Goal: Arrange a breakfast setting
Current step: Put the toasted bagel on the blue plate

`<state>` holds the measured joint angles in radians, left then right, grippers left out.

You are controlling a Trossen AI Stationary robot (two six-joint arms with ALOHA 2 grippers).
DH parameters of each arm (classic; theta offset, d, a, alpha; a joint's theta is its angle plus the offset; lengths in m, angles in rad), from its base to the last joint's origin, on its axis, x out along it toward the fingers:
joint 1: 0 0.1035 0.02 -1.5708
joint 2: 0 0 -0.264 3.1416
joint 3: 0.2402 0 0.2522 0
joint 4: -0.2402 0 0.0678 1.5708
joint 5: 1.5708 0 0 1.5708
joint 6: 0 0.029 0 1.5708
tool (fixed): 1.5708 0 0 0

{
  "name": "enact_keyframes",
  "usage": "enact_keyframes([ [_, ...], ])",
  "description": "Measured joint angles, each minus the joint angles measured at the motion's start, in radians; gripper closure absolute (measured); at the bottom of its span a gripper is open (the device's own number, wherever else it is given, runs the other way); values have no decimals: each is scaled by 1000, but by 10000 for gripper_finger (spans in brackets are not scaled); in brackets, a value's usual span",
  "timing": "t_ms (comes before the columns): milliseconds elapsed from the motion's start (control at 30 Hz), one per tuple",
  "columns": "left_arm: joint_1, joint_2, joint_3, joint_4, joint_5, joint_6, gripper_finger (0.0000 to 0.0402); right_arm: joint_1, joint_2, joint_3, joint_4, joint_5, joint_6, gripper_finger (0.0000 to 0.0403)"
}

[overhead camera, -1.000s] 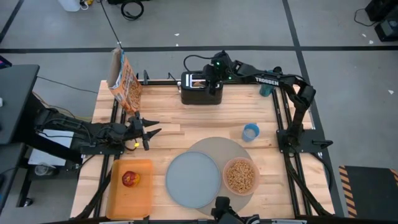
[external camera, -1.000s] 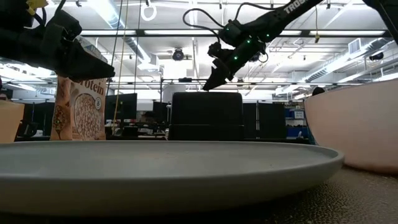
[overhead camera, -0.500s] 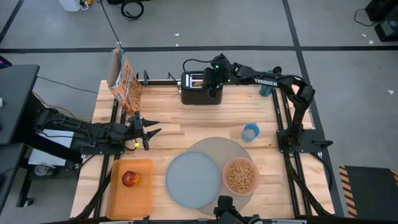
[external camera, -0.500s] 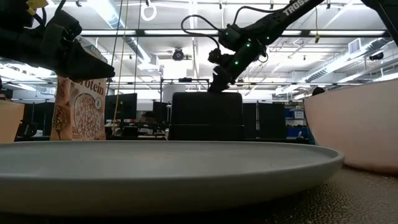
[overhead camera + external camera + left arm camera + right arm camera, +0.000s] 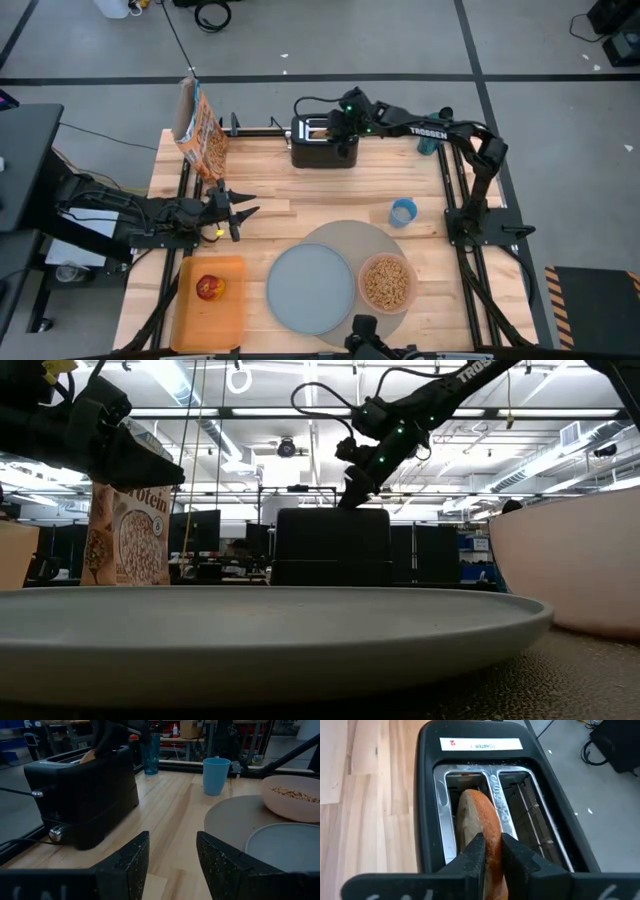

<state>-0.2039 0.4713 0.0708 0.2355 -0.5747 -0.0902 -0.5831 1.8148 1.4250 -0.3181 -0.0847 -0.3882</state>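
my right pincer (image 5: 490,852) is down at the black toaster (image 5: 322,143) at the far edge of the table (image 5: 300,205), its fingers pinching the toasted bagel half (image 5: 479,817), which stands in one slot; how firm the grip is, i can't quite tell. my left pincer (image 5: 240,212) hangs spread over the table's left side. the grey plate (image 5: 310,288) and pink bowl (image 5: 386,283) sit on the placemat (image 5: 345,235), the red apple (image 5: 208,288) on the orange board (image 5: 225,310).

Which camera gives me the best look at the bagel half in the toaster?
Right wrist view: the bagel half stands in a toaster slot, between the right gripper fingers. High view shows a speck, left wrist an edge, low view nothing.
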Motion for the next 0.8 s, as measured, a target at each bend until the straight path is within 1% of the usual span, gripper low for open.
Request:
enact_keyframes([
  [300,0,0,0,61,0,54,230,7,-65,0,4,13,1,345],
  [600,0,0,0,65,0,57,230,63,-203,0,-36,99,-16,345],
  [700,0,0,0,72,0,57,230,92,-265,0,-36,89,-5,345],
  [800,0,0,0,85,0,56,230,122,-310,2,-35,19,37,345],
])
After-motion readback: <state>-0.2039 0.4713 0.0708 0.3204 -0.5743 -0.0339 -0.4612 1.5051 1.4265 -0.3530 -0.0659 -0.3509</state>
